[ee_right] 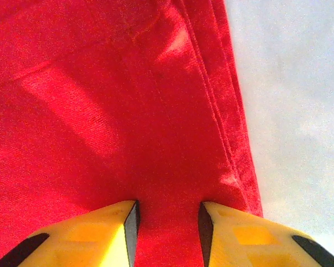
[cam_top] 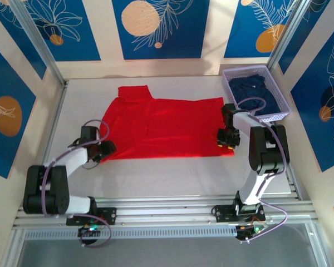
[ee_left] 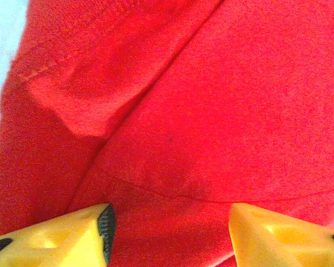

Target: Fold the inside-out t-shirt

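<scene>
Folded red t-shirt (cam_top: pixel 161 128), left claw (cam_top: pixel 106 149), right claw (cam_top: pixel 227 139) at opposite edges

The red t-shirt (cam_top: pixel 161 128) lies folded in half, plain face up.

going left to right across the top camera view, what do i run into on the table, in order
left tool → red t-shirt → right tool → purple basket with dark navy clothing inside

My walls (cam_top: pixel 106 28): cream, with blue leaf-print panels (cam_top: pixel 160 28).
My table (cam_top: pixel 156 178): white, evenly lit.
Frame posts (cam_top: pixel 36 41): bare metal.
</scene>
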`<state>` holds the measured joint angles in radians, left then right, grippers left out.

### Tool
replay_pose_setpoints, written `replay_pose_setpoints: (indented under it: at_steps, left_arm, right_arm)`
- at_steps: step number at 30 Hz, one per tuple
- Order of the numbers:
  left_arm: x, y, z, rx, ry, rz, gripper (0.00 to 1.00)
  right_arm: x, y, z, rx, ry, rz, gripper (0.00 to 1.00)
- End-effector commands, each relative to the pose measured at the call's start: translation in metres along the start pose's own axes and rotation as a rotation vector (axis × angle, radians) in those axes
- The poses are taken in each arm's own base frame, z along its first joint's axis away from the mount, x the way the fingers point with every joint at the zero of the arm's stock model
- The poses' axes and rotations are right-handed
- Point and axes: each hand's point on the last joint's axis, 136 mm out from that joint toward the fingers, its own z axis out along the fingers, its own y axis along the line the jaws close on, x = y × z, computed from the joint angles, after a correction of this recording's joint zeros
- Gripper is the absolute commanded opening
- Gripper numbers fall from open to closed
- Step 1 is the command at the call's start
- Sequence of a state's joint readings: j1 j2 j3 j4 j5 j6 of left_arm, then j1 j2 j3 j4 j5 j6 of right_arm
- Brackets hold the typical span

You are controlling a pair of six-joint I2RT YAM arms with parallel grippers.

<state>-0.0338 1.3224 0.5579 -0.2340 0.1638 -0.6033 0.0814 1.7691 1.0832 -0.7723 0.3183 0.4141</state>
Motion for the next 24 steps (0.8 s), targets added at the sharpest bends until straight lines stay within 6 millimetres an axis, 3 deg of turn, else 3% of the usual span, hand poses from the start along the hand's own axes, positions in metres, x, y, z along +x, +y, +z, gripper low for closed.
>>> replay_pose_setpoints:
  at_steps: [1, 4, 6, 11, 14, 18, 24]
  left_arm:
    - [0.016, 0.006, -0.019, -0.031, 0.009, -0.050, 0.58]
    - [-0.015, -0.013, -0.038, -0.006, -0.088, -0.006, 0.59]
    - [-0.029, -0.029, -0.038, 0.037, -0.104, 0.013, 0.59]
    - [-0.042, -0.071, -0.016, 0.138, -0.050, 0.068, 0.59]
    - [-0.042, -0.082, 0.005, 0.149, 0.001, 0.100, 0.59]
    - [-0.031, -0.063, 0.028, 0.073, 0.061, 0.108, 0.59]
    - [0.024, -0.019, 0.023, 0.001, 0.137, 0.075, 0.59]
  right_arm:
    - [0.018, -0.002, -0.016, 0.004, -0.019, 0.015, 0.40]
    - [0.000, 0.028, -0.038, -0.183, -0.135, -0.004, 0.46]
    - [-0.013, 0.040, -0.043, -0.251, -0.162, 0.001, 0.48]
    - [-0.032, 0.042, -0.017, -0.237, -0.069, 0.025, 0.46]
    - [-0.033, 0.036, -0.003, -0.192, -0.019, 0.015, 0.44]
    - [-0.021, 0.026, 0.006, -0.131, 0.032, -0.004, 0.41]
    - [0.022, 0.010, 0.013, -0.061, 0.117, -0.001, 0.40]
